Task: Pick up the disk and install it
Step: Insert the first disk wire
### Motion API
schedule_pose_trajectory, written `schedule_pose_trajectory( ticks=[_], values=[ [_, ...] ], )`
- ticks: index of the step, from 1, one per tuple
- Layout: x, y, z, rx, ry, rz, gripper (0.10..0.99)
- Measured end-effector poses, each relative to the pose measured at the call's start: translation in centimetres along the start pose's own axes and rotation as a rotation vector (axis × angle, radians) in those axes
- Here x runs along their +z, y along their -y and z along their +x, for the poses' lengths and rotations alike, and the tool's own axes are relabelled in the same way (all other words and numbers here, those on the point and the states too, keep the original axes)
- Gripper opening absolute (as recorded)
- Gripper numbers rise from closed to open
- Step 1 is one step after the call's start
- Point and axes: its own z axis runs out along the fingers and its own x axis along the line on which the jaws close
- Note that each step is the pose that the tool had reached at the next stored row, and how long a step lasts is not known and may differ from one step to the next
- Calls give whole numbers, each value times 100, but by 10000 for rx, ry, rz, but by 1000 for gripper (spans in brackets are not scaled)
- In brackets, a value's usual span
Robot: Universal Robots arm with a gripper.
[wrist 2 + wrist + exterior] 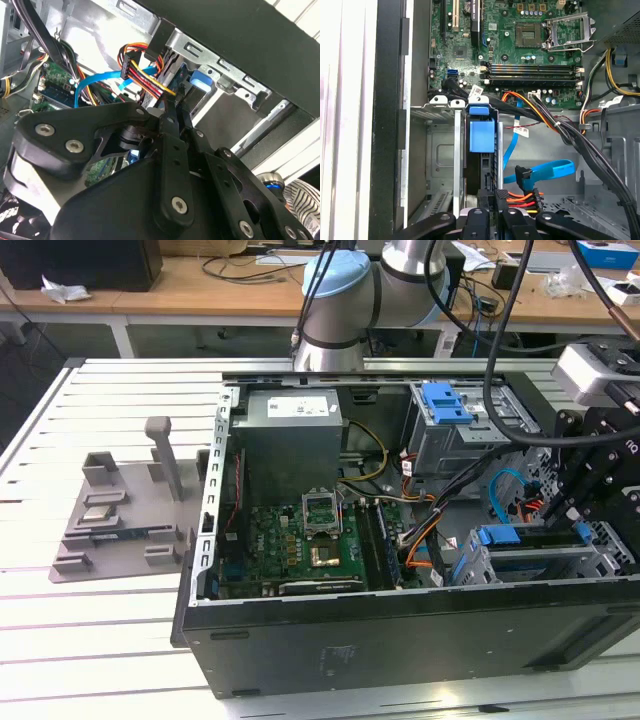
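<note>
Disk (481, 150): stands on edge in the drive cage (442, 102), blue rail tab outward, long axis running down into the bay.
Pincer (490, 200): directly over disk's outer edge, in line with it.
Pincer state: fingers seem clenched on disk's edge; contact partly hidden.

**Gripper at Drive Cage, Second Wrist View**

The black gripper (172, 112) occupies the foreground, its bolted linkage plates (70, 145) converging toward two slim fingers (175, 107) that stand close together. The fingertips lie against a bundle of red, yellow and black power wires (145, 75), which ends in a black connector (126, 62). Just beyond the fingertips sits a blue plastic tab (205, 80), mounted at the edge of a silver metal drive cage (225, 75). A light-blue flat data cable (100, 80) loops beside the wire bundle. Farther beyond the gripper, a green circuit board (55, 80) lies on the case floor. The black case wall (240, 35) runs above the cage.
</note>
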Motion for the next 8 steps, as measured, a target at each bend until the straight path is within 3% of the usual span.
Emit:
schedule_pose_trajectory(
  ticks=[8],
  values=[
    [28,3,0,0,-9,1,169]
  ],
)
